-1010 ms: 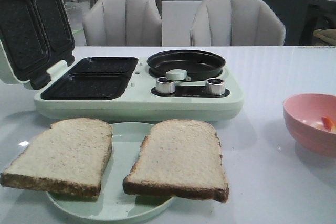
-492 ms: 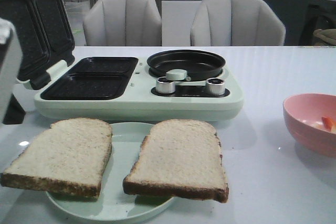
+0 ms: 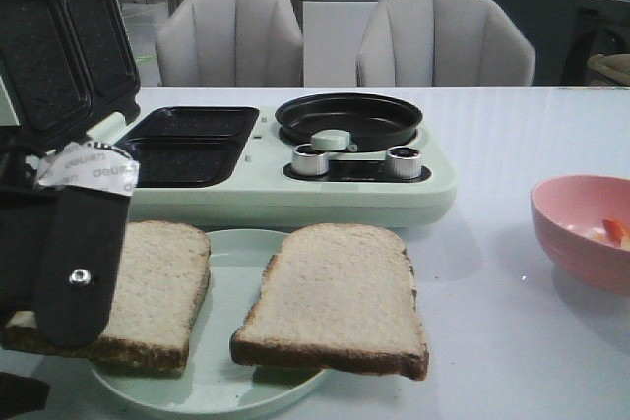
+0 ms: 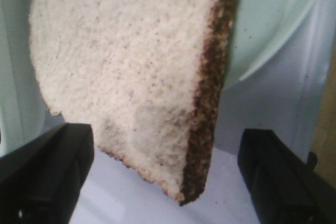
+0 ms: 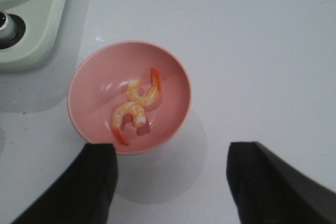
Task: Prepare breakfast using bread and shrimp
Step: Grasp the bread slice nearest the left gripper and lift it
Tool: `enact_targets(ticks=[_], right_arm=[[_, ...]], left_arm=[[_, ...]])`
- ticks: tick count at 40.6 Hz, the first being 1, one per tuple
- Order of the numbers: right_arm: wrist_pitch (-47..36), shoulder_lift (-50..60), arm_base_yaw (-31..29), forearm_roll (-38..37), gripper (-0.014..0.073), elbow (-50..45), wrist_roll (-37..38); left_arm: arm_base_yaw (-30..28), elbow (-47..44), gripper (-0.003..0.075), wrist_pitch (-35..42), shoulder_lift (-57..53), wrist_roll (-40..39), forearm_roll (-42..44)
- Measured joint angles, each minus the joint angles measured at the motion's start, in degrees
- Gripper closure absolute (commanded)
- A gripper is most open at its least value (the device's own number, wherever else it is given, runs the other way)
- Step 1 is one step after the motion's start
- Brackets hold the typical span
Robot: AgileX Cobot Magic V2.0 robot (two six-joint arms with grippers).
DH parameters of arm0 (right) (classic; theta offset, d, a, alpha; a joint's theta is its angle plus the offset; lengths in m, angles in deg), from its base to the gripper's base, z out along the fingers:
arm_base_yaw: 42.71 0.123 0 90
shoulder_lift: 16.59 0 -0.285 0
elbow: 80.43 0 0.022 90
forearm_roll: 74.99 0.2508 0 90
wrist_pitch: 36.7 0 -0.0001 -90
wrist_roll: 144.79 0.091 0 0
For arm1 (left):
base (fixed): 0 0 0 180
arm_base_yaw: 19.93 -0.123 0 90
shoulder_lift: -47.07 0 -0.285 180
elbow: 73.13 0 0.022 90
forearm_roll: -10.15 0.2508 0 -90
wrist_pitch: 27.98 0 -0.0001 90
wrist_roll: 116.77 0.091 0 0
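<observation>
Left arm low at the near left corner of the desk, its black fingers hanging in front of the left bread slice. Left wrist view: fingers spread wide, one on each side of that slice's corner, not touching it. Both slices lie flat on a pale green plate, overhanging its rim; the right slice is just beside the left, apart from it. Behind the plate, a mint breakfast maker with sandwich lid up and a round black pan. Far right, a pink bowl. Right wrist view: right arm above the bowl, fingers spread; two curled orange-white shrimp lie inside, touching each other.
</observation>
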Motion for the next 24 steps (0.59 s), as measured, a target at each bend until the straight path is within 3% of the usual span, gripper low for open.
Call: enact_targets(ticks=[16, 18, 24], right_arm=[[0.00, 0.00, 0.00, 0.00, 0.0044, 0.00, 0.00], [0.00, 0.00, 0.00, 0.00, 0.0044, 0.00, 0.00], [0.00, 0.00, 0.00, 0.00, 0.0044, 0.00, 0.00]], left_arm=[[0.00, 0.00, 0.0594, -1.60, 0.94, -1.94, 1.42], [0.00, 0.00, 0.0626, -1.92, 0.94, -1.94, 1.42], [0.72, 0.07, 0.0619, -3.75, 0.54, -1.94, 0.51]])
